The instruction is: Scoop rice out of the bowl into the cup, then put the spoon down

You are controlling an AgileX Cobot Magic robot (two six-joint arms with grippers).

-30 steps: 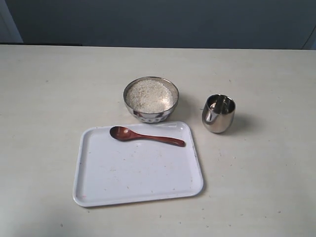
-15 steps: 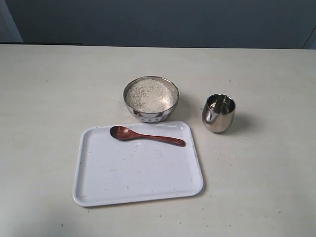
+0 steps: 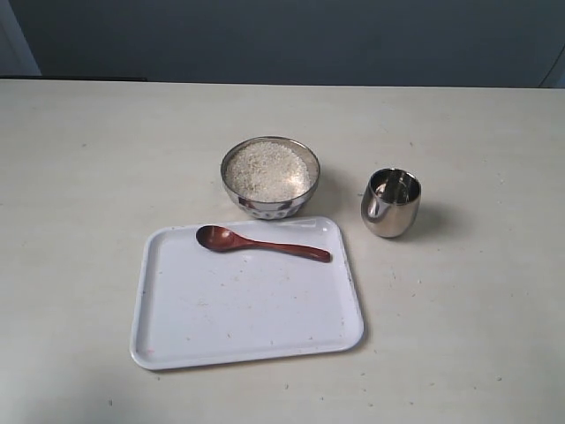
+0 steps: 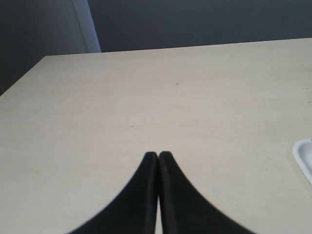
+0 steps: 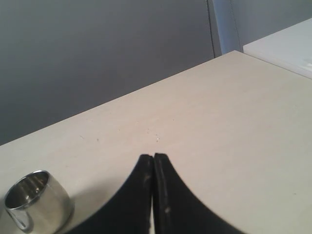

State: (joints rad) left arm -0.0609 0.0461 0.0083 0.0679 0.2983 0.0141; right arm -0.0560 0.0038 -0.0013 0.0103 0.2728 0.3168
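Note:
A steel bowl (image 3: pixel 305 196) heaped with white rice (image 3: pixel 267 170) stands mid-table in the exterior view. To its right is the small steel cup (image 3: pixel 389 203), which also shows in the right wrist view as the cup (image 5: pixel 36 200). The dark reddish-brown spoon (image 3: pixel 262 244) lies along the far edge of a white tray (image 3: pixel 247 309), its oval end pointing left. Neither arm appears in the exterior view. My left gripper (image 4: pixel 158 154) is shut and empty above bare table. My right gripper (image 5: pixel 153 156) is likewise shut and empty, apart from the cup.
The pale table (image 3: pixel 97 177) stretches wide around the objects, with a dark wall behind. A corner of the white tray (image 4: pixel 304 156) shows in the left wrist view. A second white surface (image 5: pixel 287 46) lies beyond the table edge in the right wrist view.

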